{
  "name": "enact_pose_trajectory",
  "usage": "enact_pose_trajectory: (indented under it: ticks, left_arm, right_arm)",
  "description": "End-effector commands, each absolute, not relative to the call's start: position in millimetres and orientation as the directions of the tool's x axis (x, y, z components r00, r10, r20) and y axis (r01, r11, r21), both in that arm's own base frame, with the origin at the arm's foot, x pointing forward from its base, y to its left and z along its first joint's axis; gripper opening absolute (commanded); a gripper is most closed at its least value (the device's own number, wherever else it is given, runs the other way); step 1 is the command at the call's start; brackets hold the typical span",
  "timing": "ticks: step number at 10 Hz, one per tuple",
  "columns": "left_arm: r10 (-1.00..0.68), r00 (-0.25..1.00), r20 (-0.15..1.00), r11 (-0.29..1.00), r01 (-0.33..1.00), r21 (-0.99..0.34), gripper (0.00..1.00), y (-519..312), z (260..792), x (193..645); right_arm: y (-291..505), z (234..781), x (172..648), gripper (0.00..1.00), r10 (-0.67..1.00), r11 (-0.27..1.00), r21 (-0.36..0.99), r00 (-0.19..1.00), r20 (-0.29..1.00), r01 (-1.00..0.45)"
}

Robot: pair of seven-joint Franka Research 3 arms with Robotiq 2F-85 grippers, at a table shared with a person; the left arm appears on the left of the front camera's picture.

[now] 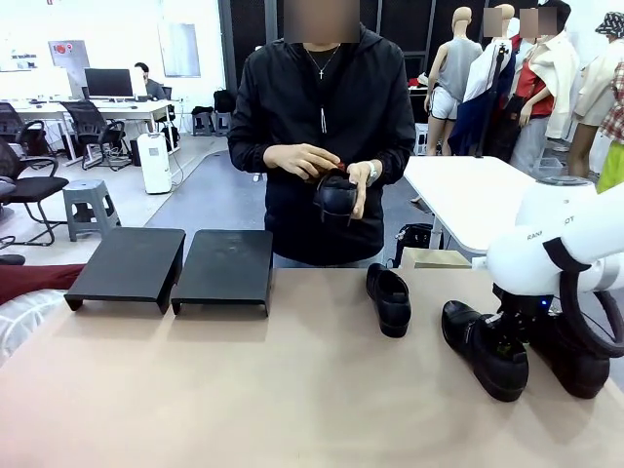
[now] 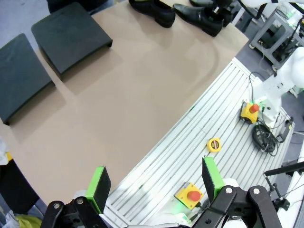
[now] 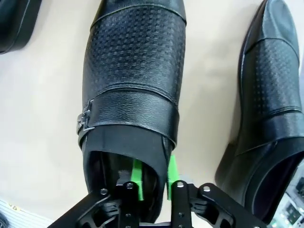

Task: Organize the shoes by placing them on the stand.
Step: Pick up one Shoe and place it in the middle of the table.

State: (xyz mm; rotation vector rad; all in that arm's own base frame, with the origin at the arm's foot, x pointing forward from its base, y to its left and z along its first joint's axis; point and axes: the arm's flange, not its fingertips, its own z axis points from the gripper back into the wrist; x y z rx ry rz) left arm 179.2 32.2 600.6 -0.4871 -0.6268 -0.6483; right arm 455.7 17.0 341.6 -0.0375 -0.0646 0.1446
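Observation:
Several black shoes are in view. A person across the table holds one shoe [image 1: 336,198] in one hand and something red in the other. A low loafer [image 1: 390,298] lies mid-table. At the right stand two higher shoes, one [image 1: 485,349] beside the other [image 1: 573,355]. My right gripper [image 1: 509,331] is down on the nearer one [image 3: 135,80], one green pad [image 3: 137,173] inside the opening and the other outside, shut on its side wall [image 3: 153,175]. The second high shoe [image 3: 270,95] lies beside it. My left gripper [image 2: 156,183] hangs open above the table's near edge. Two black stands [image 1: 127,263] [image 1: 224,266] sit at the far left.
Beyond the table's near edge lies a slatted metal base [image 2: 199,137] with yellow stop buttons [image 2: 190,194] and a tape measure [image 2: 214,144]. A white table [image 1: 478,190] stands behind at the right. Bare tabletop [image 1: 244,380] spans the space between the stands and the shoes.

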Motion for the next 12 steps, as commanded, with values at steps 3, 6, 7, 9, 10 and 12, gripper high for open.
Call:
enact_pose_trajectory:
  ticks: [3,6,7,9,10,12]
  left_arm:
    - [-0.396,0.626,0.672,0.694,0.683,-0.228,1.0,33,602,180]
    - [-0.396,0.626,0.672,0.694,0.683,-0.228,1.0,33,602,180]
    - [-0.396,0.626,0.672,0.694,0.683,-0.228,1.0,33,602,180]
    - [-0.396,0.626,0.672,0.694,0.683,-0.228,1.0,33,602,180]
    - [-0.396,0.626,0.672,0.694,0.683,-0.228,1.0,33,602,180]
    - [-0.396,0.626,0.672,0.694,0.683,-0.228,1.0,33,602,180]
  right_arm:
    - [8,381,440,0.0,0.077,0.996,0.032,0.997,0.025,-0.078]
    - [4,486,374,0.0,0.013,0.998,0.068,0.999,0.038,-0.016]
    - [-2,515,357,0.0,-0.01,0.997,0.075,0.992,0.122,0.001]
    - [-29,541,349,0.0,-0.134,0.987,0.118,0.965,0.226,0.109]
    - [-51,539,361,0.0,-0.166,0.978,0.174,0.937,0.307,0.116]
    - [-17,542,338,0.0,-0.045,0.996,0.089,0.984,0.172,0.03]
